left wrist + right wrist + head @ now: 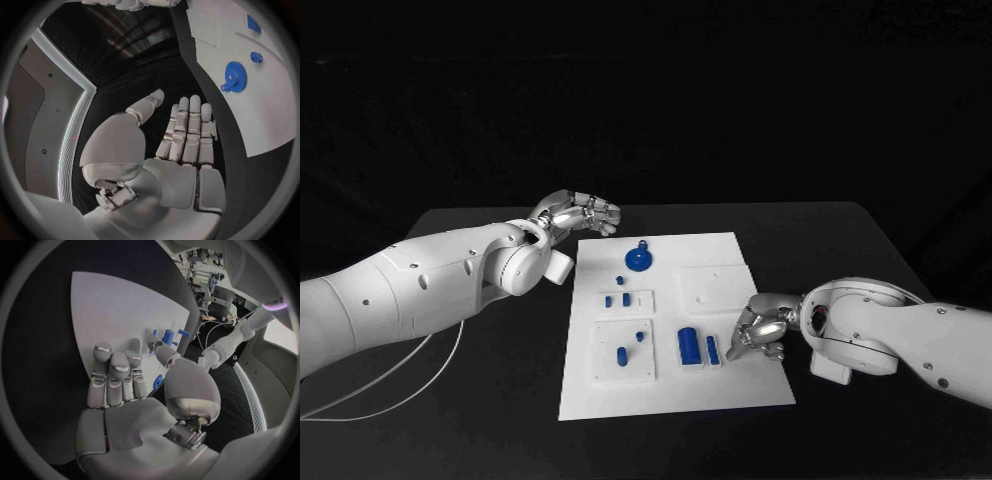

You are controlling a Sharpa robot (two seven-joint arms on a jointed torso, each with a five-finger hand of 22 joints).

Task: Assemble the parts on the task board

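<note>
Right hand fingers apart over board, blue parts at its 9 o'clock, left hand empty, spread, gear at its 4 o'clock.

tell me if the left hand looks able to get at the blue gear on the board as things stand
Probably yes. The left hand is open, holds nothing and hovers off the task board's far left corner; the blue gear lies near that corner with nothing between them.
</note>
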